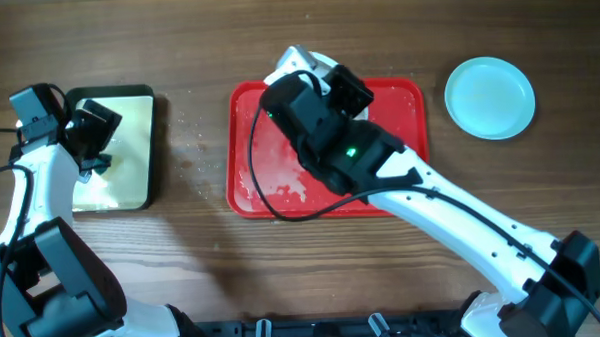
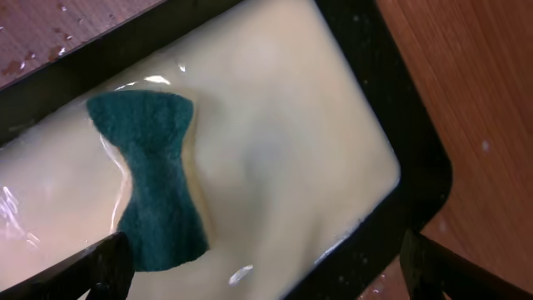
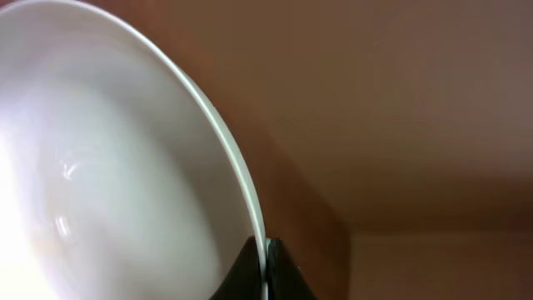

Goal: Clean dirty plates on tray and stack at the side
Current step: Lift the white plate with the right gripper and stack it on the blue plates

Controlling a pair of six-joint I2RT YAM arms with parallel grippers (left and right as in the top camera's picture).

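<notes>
The right end effector point(image 3: 266, 265) pinches the rim of the white plate point(image 3: 108, 167), holding it at the far edge of the red tray point(image 1: 413, 110), which lies mid-tabletop point(image 1: 203, 262); the left end effector point(image 2: 279, 268) hangs with its jaws spread over the black-rimmed cream pan point(image 1: 147, 144) near the left edge, a green sponge point(image 2: 156, 187) lying inside it; a pale blue plate point(image 1: 490, 98) sits near the right edge; the surface is brown wood grain, with droplets point(image 1: 191, 142) between pan and tray; white suds point(image 1: 286, 192) smear the tray; the right arm point(image 1: 451, 208) hides much of the tray's floor, and most of the white plate from overhead.
</notes>
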